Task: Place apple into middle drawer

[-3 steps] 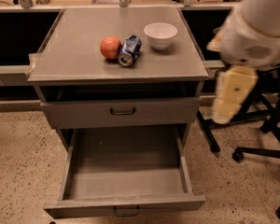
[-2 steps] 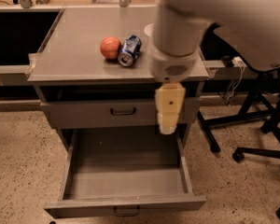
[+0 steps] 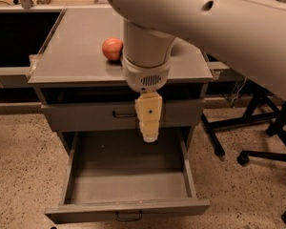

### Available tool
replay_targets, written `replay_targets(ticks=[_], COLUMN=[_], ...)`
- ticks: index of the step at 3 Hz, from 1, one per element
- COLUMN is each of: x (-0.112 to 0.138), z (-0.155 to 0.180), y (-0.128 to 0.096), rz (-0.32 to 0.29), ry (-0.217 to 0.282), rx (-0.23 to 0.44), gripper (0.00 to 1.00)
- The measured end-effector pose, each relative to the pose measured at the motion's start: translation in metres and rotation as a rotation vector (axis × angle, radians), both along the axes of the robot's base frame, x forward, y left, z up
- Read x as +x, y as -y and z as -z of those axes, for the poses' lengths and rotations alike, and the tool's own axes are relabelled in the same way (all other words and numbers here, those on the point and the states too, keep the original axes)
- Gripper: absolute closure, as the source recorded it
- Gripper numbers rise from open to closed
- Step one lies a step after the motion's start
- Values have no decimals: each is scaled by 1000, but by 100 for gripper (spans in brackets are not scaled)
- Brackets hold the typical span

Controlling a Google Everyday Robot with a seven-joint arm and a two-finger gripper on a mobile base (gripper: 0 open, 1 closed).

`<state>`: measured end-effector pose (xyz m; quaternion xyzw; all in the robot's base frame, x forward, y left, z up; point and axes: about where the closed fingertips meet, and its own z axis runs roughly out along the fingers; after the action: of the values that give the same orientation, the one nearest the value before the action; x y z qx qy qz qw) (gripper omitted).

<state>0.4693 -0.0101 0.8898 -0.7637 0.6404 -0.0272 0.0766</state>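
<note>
Your arm (image 3: 205, 27) fills the top of view, wrist hanging in front of the surface (image 3: 71, 56). Below, middle drawer (image 3: 128, 185) is pulled out w/ bare floor, prob. so fruit can drop straight in. Your pincer (image 3: 150, 136) points down over its back end; can't tell if apart or together. Target apple (image 3: 112, 48) sits on the surface, up-left of pincer, well apart.

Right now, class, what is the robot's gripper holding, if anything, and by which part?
Nothing that shows. The gripper hangs above the open middle drawer, and the apple sits apart on the cabinet top.
</note>
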Motion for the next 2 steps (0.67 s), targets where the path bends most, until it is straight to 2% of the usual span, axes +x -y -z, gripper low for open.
replay_targets(ticks=[1, 2], x=[13, 83], z=[-7, -29], y=[4, 39], rz=[40, 131], ry=[9, 81], rx=[46, 123], gripper=[0, 0])
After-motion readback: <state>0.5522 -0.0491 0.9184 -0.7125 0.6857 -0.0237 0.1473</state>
